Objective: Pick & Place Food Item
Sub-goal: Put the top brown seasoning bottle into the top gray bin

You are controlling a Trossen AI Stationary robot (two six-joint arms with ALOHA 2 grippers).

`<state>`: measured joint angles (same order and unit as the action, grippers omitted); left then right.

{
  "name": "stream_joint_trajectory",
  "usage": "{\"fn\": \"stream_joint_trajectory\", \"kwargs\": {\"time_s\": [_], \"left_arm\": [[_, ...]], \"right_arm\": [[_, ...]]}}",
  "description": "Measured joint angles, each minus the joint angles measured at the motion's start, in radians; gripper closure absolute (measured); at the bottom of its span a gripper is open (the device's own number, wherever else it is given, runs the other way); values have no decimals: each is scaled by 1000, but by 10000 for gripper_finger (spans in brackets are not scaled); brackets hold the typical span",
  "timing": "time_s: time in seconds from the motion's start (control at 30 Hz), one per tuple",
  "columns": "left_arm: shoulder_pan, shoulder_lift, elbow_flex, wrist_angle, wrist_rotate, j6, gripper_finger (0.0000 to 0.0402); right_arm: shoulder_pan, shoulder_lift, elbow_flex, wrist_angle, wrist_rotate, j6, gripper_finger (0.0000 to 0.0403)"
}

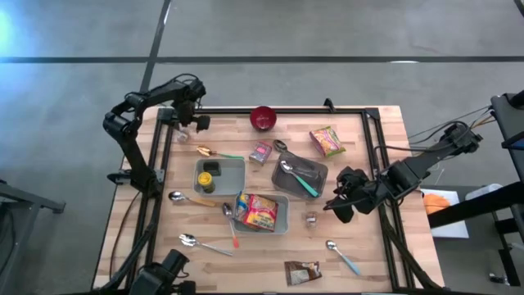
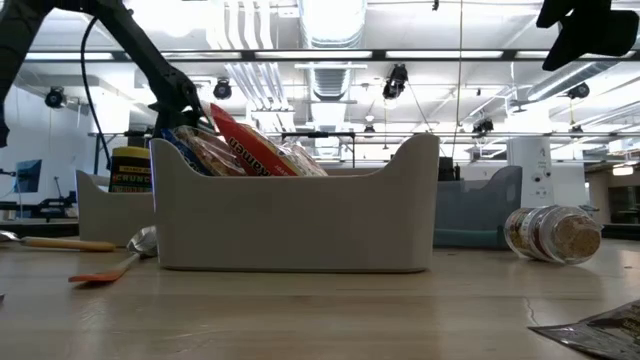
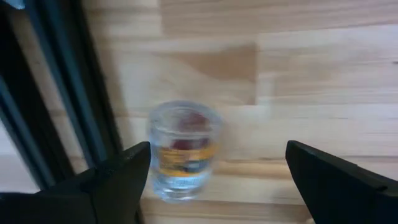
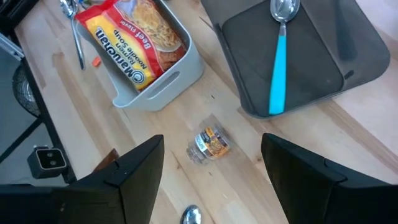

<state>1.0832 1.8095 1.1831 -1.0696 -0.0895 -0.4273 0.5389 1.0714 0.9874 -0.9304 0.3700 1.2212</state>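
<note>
Left gripper (image 3: 214, 180): spread over upright jar (image 3: 183, 149).
Right gripper (image 4: 211, 171): spread above tipped jar (image 4: 210, 144).
Risk: round jar rolls if nudged.

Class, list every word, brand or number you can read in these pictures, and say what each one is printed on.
"Maruchan", "Ramen Noodle Soup", "Beef Flavor": on the noodle packet in the light bin.
Small jar lying on the table: label too small to read.
Upright jar ahead of the left claw: label blurred.
Other packets and the yellow-lidded pot: print too small.
</note>
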Motion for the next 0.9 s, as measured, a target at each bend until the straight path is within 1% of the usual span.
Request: {"fn": "stream_joint_trajectory", "kwargs": {"time_s": [0.13, 0.33, 0.5, 0.57, 0.7, 0.8, 0.9], "left_arm": [[-1, 1, -3, 0, 4, -4, 56], [-4, 1, -19, -8, 5, 7, 118], [-20, 1, -37, -23, 4, 75, 156], [-30, 1, -47, -30, 4, 111, 164], [-49, 1, -80, -39, -4, 184, 167], [-70, 1, -93, -27, -42, 189, 167], [-74, 1, -98, -21, -52, 188, 167]], "right_arm": [[7, 0, 0, 2, 0, 2, 138], [7, 0, 0, 2, 0, -1, 138], [7, 0, 0, 2, -1, -1, 138], [7, 0, 0, 2, -1, -1, 138], [7, 0, 0, 3, -1, -1, 138], [7, 0, 0, 4, -1, -1, 138], [7, 0, 0, 8, -1, -1, 138]]}}
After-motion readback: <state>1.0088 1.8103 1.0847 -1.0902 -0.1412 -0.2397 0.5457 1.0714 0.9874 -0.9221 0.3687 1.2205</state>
